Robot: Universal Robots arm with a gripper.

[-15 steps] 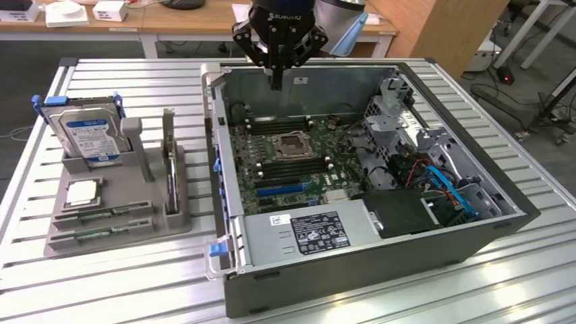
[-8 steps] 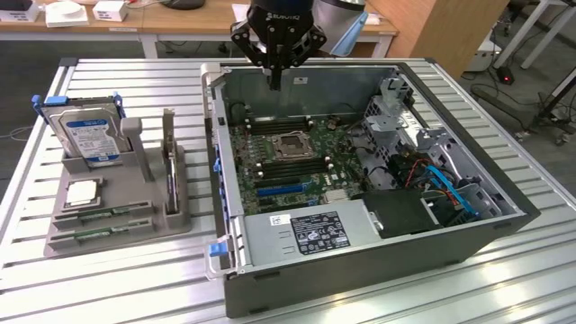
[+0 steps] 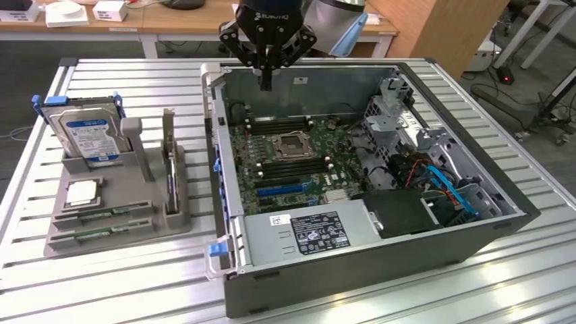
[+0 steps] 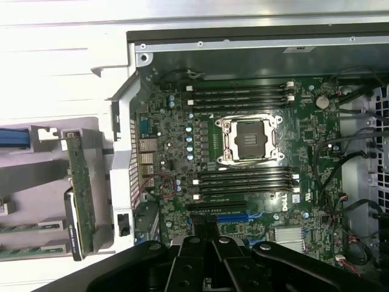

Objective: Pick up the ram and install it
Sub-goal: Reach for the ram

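Slatted metal table (image 3: 504,283), open PC case (image 3: 360,287) flat on side, memory slots (image 3: 274,123) facing up. Gripper (image 3: 266,82) pinched shut, empty, hovering over case's motherboard. Ram (image 3: 101,216) parked in grey holder (image 3: 175,219), exterior view's left, guessing for easy grab.

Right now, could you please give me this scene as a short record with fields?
gripper: shut, holding nothing, above the open computer case
ram sticks: two, lying side by side in the grey holder, untouched
memory slots: empty, on both sides of the processor socket
other parts: hard drive upright in the holder; processor chip flat on it
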